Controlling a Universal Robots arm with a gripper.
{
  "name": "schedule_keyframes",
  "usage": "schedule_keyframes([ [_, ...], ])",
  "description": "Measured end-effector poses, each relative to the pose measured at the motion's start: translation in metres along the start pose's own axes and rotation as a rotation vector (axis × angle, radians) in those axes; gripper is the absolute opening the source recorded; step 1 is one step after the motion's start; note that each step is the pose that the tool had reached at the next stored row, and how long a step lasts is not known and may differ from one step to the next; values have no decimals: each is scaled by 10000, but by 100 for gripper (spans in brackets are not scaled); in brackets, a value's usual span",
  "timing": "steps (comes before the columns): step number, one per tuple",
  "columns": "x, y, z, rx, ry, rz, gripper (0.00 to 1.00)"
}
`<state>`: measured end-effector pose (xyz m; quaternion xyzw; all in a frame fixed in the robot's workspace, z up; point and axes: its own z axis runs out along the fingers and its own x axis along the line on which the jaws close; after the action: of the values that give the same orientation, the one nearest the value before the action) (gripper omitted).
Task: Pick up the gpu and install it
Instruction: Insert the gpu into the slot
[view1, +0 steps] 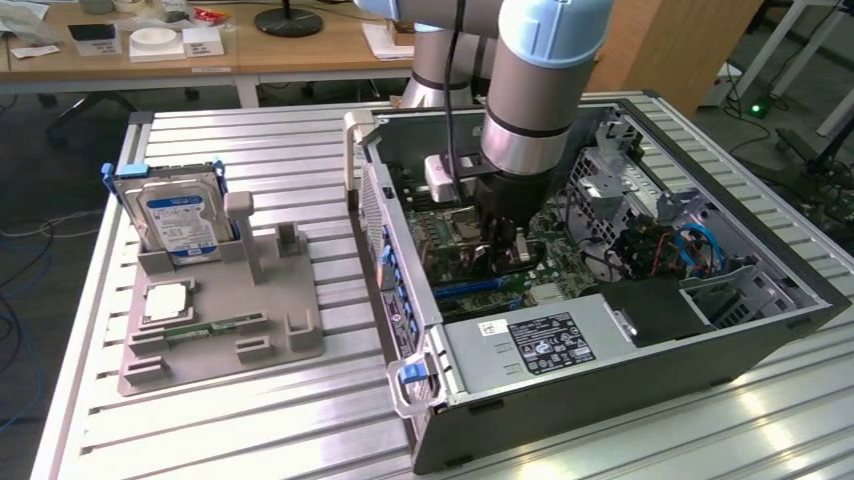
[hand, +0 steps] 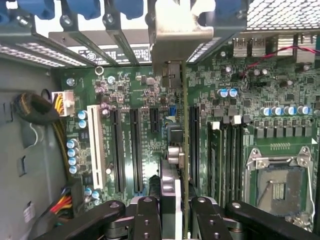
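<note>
Soft, even room light falls from above in the exterior view, with no hard shadows. Pale glare streaks the ribbed metal counter toward the exterior view's right, while the inside of the computer case sits dim under the arm. In the wrist view the motherboard is evenly lit. The bracket of the gpu and the perforated panel wash out bright, and the gripper, close to the lens, looks dark and slightly soft.
</note>
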<state>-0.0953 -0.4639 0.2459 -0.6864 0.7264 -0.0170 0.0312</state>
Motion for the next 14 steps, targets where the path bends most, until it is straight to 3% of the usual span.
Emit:
schedule_keyframes([
  [14, 4, 50, 67, -4, -1, 0, 28],
])
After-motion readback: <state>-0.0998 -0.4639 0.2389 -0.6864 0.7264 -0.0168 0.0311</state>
